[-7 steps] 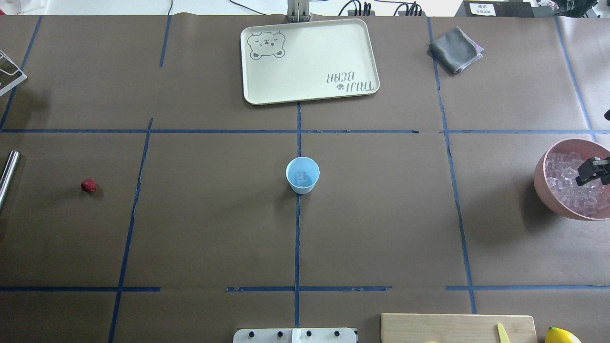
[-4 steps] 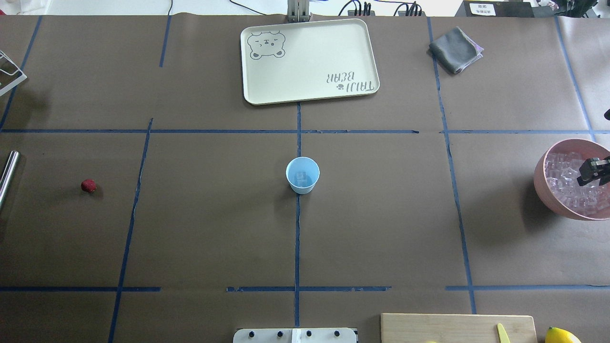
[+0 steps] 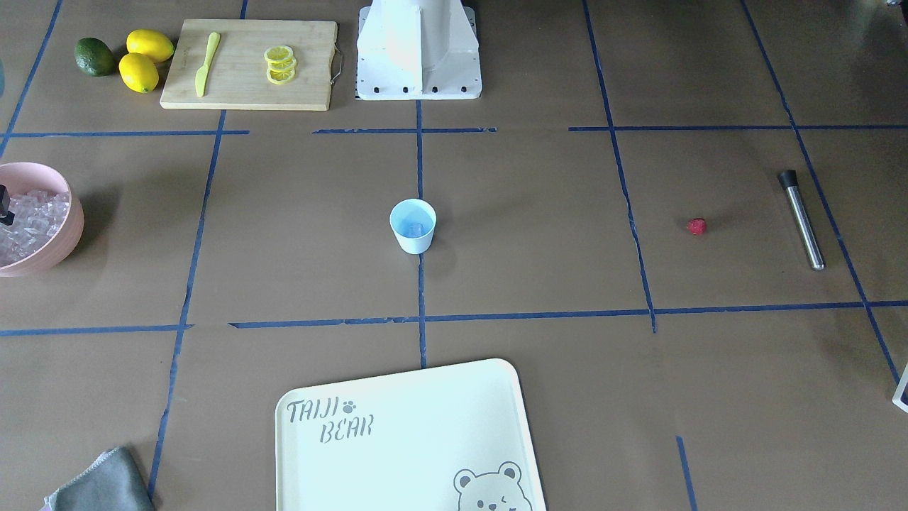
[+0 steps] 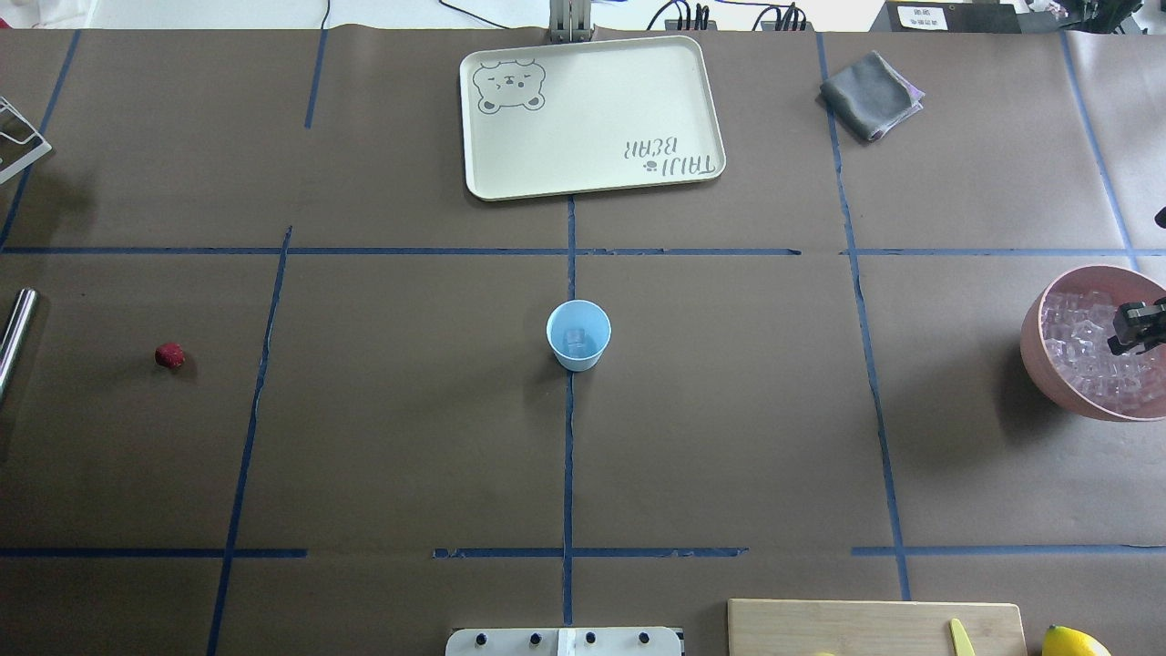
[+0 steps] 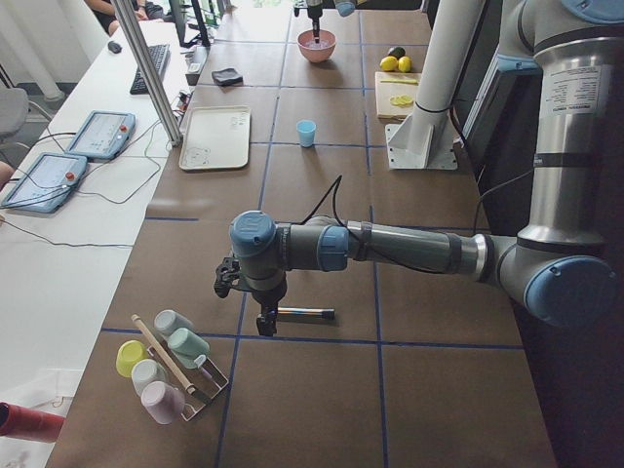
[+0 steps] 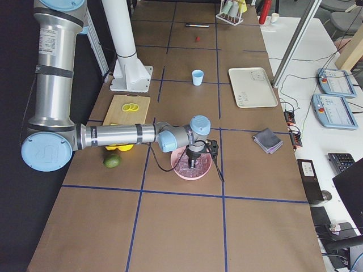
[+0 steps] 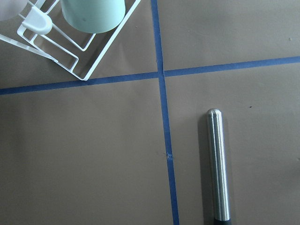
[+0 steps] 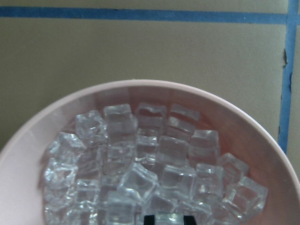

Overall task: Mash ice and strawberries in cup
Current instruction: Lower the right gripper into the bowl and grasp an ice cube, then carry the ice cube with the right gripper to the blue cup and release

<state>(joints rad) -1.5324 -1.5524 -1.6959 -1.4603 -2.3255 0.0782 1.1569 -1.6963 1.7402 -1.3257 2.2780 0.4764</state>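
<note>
The light-blue cup stands at the table's middle with one clear ice cube inside; it also shows in the front view. Many more ice cubes fill the pink bowl at the right edge. My right gripper hangs low over this ice; only dark tips show at the bottom of the right wrist view, and I cannot tell if it is open. The red strawberry lies far left on the paper. My left gripper hovers over a steel muddler; I cannot tell its state.
A cream bear tray and a grey cloth lie at the far side. A cutting board with lemon slices and a yellow knife, lemons and an avocado sit near the robot base. A white cup rack stands beside the muddler.
My right gripper has shifted a little sideways at the pink bowl, over the ice. Cup, strawberry and muddler have not moved.
</note>
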